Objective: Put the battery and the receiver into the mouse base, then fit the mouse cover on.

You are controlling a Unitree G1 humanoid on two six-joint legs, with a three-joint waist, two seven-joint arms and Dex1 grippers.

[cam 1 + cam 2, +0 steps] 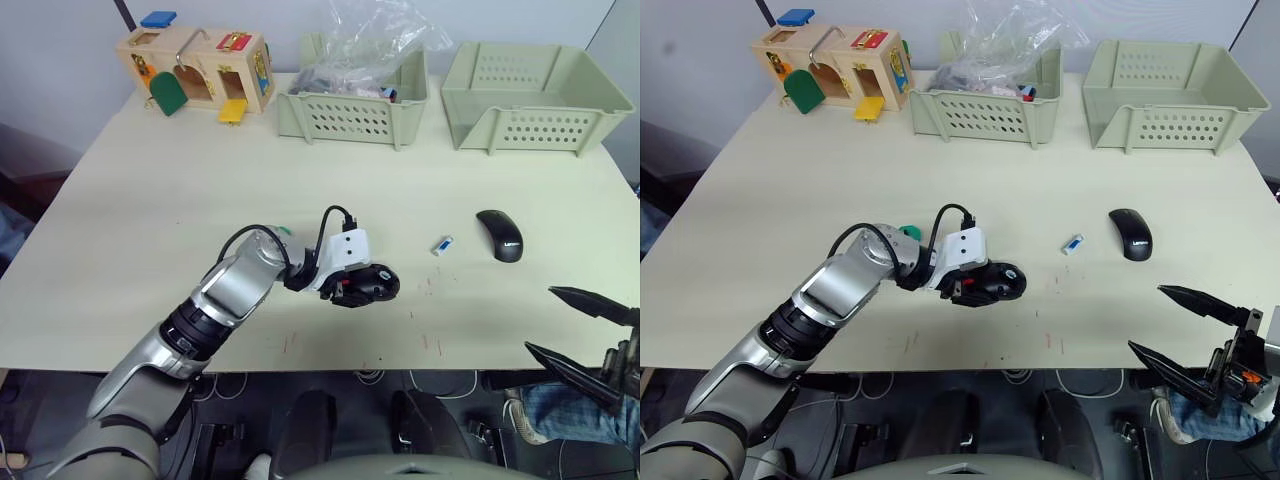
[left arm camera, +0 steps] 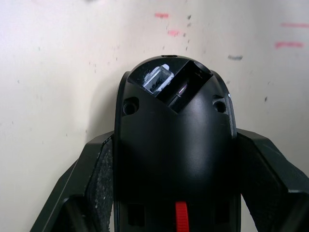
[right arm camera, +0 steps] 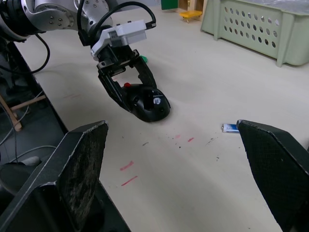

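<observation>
The mouse base (image 1: 381, 283) lies on the table's front middle, its open compartment facing up with a red part inside. My left gripper (image 1: 362, 287) is shut on its two sides; in the left wrist view the fingers (image 2: 99, 166) press against both flanks, and a small silvery piece (image 2: 157, 79) sits in a slot at the base's far end. The mouse cover (image 1: 499, 235), a smooth black shell, rests to the right. Between them lies a small blue-and-white battery (image 1: 442, 245). I cannot make out the receiver for certain. My right gripper (image 1: 560, 325) hangs open past the front right edge.
Two pale green baskets (image 1: 352, 118) (image 1: 535, 100) stand along the back edge, the left one holding a plastic bag. A wooden latch toy box (image 1: 196, 68) sits at the back left. A small green object (image 1: 283, 232) lies by my left wrist.
</observation>
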